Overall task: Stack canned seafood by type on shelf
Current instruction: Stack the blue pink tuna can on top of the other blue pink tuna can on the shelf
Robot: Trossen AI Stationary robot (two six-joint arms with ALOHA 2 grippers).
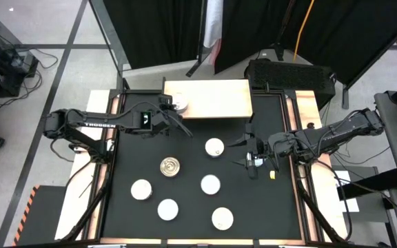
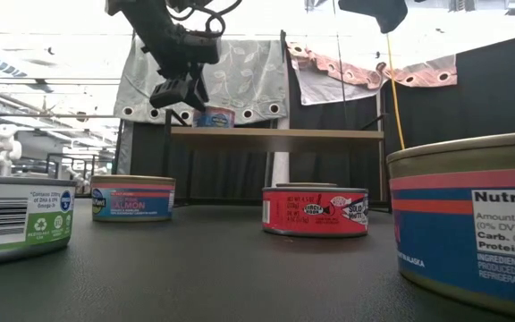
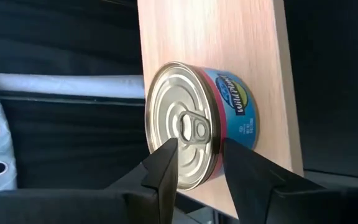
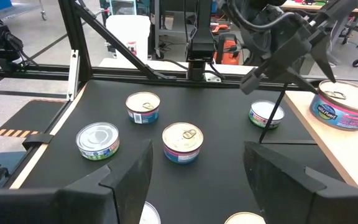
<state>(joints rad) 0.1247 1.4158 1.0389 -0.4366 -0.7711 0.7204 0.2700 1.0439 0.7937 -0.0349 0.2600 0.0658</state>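
Tins of seafood, flat and round with ribbed silvery lids and pull rings, lie scattered over the matte black table [image 1: 123,207]. One tin [image 1: 179,103], blue-labelled with a pink band, stands on the shelf [image 1: 219,100], a pale wood-grain slab on thin dark legs at the table's far edge; the tin sits at the shelf's left end. The left tool [image 1: 173,114] hovers just in front of that tin, its two dark angular fingers [image 3: 166,171] narrowly parted with a slim gap between them and nothing pinched; from its wrist camera the tips overlap the tin's lid, though contact cannot be judged.

More tins rest on the table surface, among them one near the centre [image 1: 214,147], a brassy-lidded one [image 1: 170,167] to its left and nearer the front, a white-lidded one [image 1: 210,184] beside that, and three toward the front edge [image 1: 140,189] [image 1: 167,209] [image 1: 222,218]. At table height, a red-labelled tin [image 2: 316,211] and a blue-and-pink salmon tin [image 2: 132,198] show smooth printed paper sides.

The right tool [image 1: 251,160] waits over the table's right side, its broad dark fingers [image 4: 126,171] spread wide apart and empty.
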